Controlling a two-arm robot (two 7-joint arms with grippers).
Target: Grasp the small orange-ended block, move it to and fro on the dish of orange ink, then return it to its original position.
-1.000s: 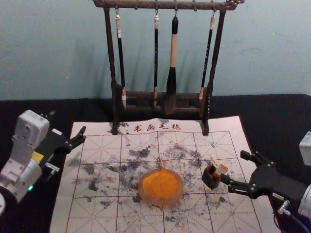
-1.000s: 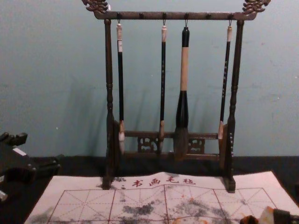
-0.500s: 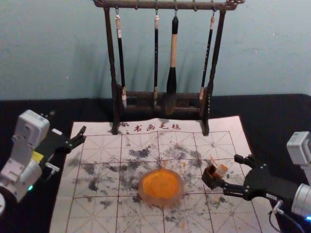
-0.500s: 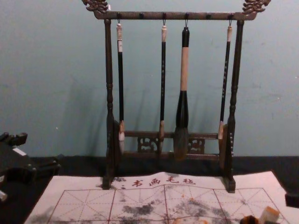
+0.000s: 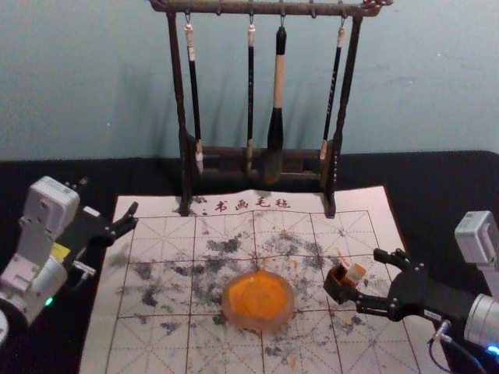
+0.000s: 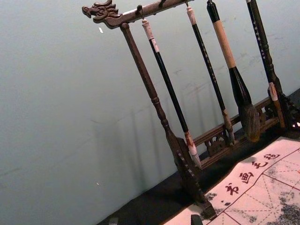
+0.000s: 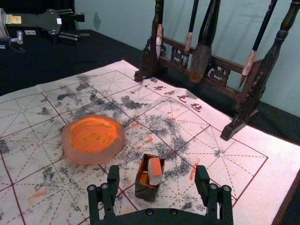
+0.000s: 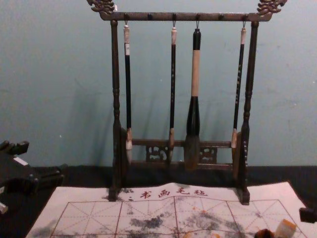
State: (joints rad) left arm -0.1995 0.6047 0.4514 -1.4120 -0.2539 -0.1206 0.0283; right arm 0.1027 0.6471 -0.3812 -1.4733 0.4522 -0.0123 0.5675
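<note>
Black table (image 5: 448, 178), bearing the pale mat (image 5: 390, 343); clock positions are taken from the mat's centre in the head view. The dark rack (image 5: 178, 86) stands at twelve o'clock with four brushes (image 5: 278, 93) hanging from it. Right gripper (image 5: 365, 276), at three o'clock: fingers set wide, one on either side of the block and gripping nothing; relative to the earliest frame it has advanced toward nine o'clock and slightly toward six, with only a slight shift since the second. Left gripper (image 5: 109, 196), at ten o'clock: fingers wide, holding nothing, position unchanged. The dish (image 5: 259, 300) of orange ink lies near the centre, also unchanged. The small dark holder (image 5: 337, 286) sits between two and three o'clock of the dish. The orange-ended block (image 5: 355, 273) rests in the holder's mouth, tilted toward two o'clock, as in both earlier frames.
</note>
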